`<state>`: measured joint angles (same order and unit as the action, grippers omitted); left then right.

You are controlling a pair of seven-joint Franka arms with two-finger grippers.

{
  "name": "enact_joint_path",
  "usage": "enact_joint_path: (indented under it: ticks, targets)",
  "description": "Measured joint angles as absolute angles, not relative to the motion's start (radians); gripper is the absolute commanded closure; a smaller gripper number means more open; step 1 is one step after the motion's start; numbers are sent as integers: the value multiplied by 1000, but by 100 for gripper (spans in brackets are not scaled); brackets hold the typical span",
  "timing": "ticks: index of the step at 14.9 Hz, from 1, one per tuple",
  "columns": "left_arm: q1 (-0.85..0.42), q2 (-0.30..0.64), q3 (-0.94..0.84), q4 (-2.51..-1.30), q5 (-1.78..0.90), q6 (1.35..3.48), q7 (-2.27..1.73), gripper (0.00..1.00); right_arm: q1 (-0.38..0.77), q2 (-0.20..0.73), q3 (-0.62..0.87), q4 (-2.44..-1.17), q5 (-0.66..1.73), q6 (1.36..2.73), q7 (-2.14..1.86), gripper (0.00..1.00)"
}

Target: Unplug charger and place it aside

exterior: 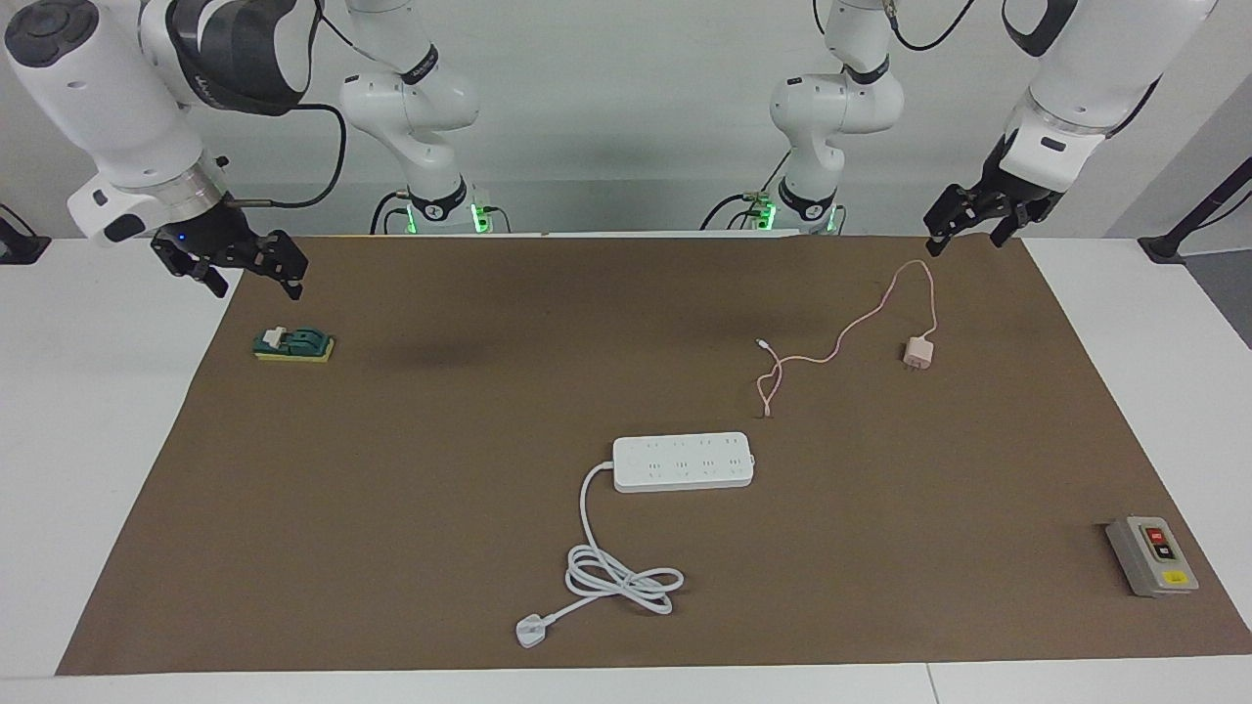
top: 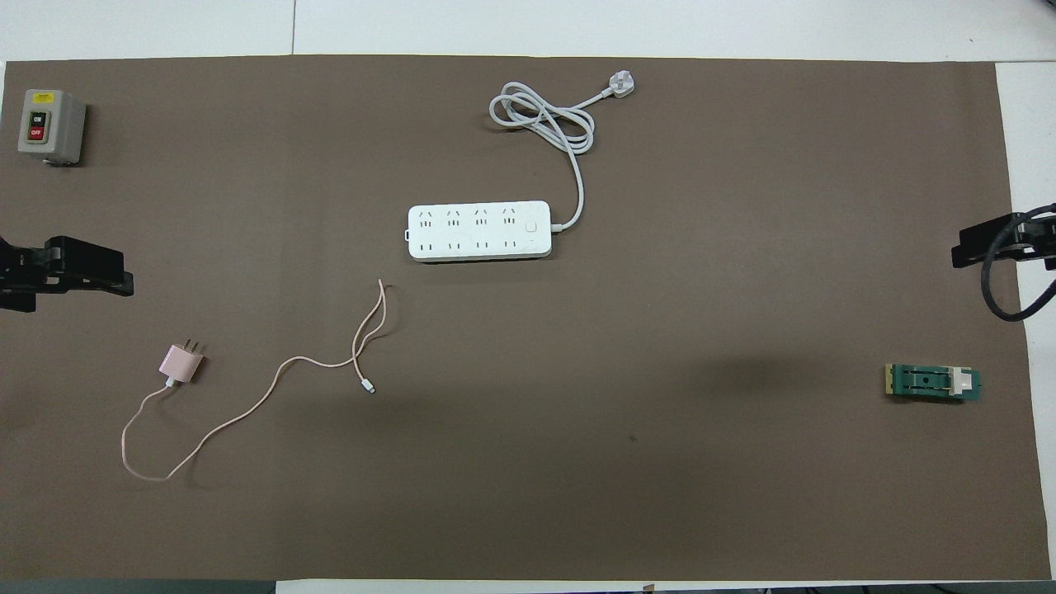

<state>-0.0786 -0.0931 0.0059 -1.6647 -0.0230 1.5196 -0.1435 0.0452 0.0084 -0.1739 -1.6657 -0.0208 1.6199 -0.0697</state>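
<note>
The pale pink charger (exterior: 917,353) (top: 178,363) lies on the brown mat toward the left arm's end, prongs free, plugged into nothing. Its thin pink cable (exterior: 841,342) (top: 272,384) loops across the mat toward the white power strip (exterior: 683,462) (top: 478,231), which sits mid-mat with all sockets bare. My left gripper (exterior: 963,240) (top: 82,272) hangs open in the air over the mat's edge at the left arm's end, apart from the charger and holding nothing. My right gripper (exterior: 254,286) (top: 982,247) waits open and raised at the right arm's end.
The strip's thick white cord (exterior: 621,577) (top: 544,124) coils farther from the robots. A grey button box (exterior: 1152,555) (top: 49,125) stands at the mat's corner by the left arm's end. A small green and yellow block (exterior: 293,344) (top: 932,383) lies below the right gripper.
</note>
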Motion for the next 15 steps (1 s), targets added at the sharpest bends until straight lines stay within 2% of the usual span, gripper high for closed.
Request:
enact_joint_path:
  ticks: [15]
  targets:
    - [-88,-95,7,-1698,-25,1575,-104,0,44,7,-174,-1664,-21,1619,-69,0]
